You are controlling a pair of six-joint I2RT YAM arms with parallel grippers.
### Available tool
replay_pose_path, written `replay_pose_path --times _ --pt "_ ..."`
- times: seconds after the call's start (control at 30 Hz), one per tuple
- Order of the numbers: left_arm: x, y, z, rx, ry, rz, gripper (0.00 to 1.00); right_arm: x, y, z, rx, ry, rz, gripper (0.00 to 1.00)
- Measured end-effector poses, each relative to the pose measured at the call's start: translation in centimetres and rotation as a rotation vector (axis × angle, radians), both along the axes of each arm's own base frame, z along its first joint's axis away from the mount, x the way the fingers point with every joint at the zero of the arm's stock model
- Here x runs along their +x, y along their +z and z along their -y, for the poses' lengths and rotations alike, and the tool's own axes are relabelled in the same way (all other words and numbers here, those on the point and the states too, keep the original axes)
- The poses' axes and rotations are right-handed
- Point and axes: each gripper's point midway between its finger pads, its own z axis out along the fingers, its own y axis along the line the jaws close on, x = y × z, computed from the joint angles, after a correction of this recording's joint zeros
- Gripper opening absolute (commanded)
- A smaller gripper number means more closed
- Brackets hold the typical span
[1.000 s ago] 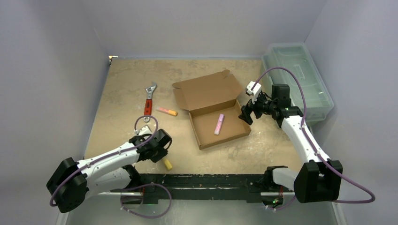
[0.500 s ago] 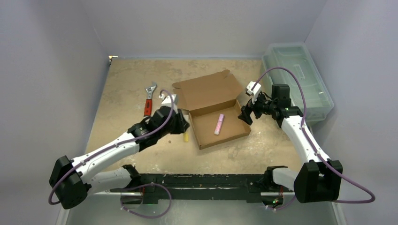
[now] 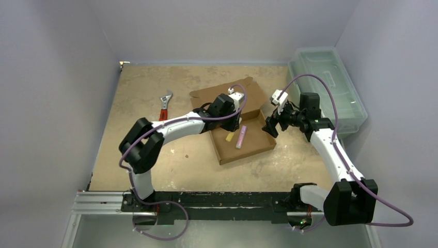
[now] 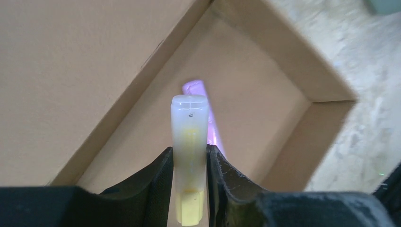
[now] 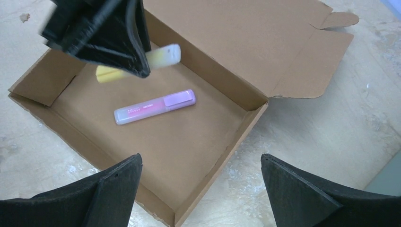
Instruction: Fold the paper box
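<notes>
Lying open: paper box; left hand grasping yellow highlighter; right hand released.

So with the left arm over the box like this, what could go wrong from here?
1. The left gripper holds the yellow highlighter above the floor of the paper box. Released from there, it may bounce or roll against the pink highlighter.
2. The right gripper hangs open close to the box's right wall, so a careless move could nudge the box askew.
</notes>
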Motion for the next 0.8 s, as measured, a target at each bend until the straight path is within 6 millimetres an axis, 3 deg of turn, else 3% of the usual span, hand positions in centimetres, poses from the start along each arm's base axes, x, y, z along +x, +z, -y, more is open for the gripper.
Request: replay_pose_path --times 0.1,0.2,0.37,0.47,0.57,0.67,0.73,0.8 --pt "0.0 -3.6 -0.5 0.074 0.012 -0.058 0.48 0.0 0.1 0.0 0.000 0.000 0.005 0.99" --pt "-0.1 -4.9 -1.2 0.118 0.036 -0.079 0.50 0.0 0.1 0.0 0.000 0.001 0.005 0.99" --pt "1.0 -3.3 -1.5 0.101 0.081 -0.029 0.50 0.0 0.1 0.0 -0.001 0.002 0.007 0.99" --pt "0.8 0.0 -3.1 0.037 0.134 0.031 0.50 0.0 0.1 0.1 -0.001 0.001 0.007 0.99" --pt "0.6 4.8 -6.5 -0.118 0.240 0.092 0.49 0.0 0.1 0.0 0.001 0.002 0.007 0.99" --pt "1.3 8.4 -12.2 -0.297 0.432 0.120 0.62 0.0 0.2 0.0 0.002 0.003 0.006 0.99" --pt "1.9 9.3 -16.6 -0.384 0.606 0.120 0.63 0.0 0.2 0.0 0.002 0.004 0.007 0.99" --pt "2.0 8.8 -19.1 -0.421 0.731 0.086 0.63 0.0 0.2 0.0 0.002 0.004 0.007 0.99"
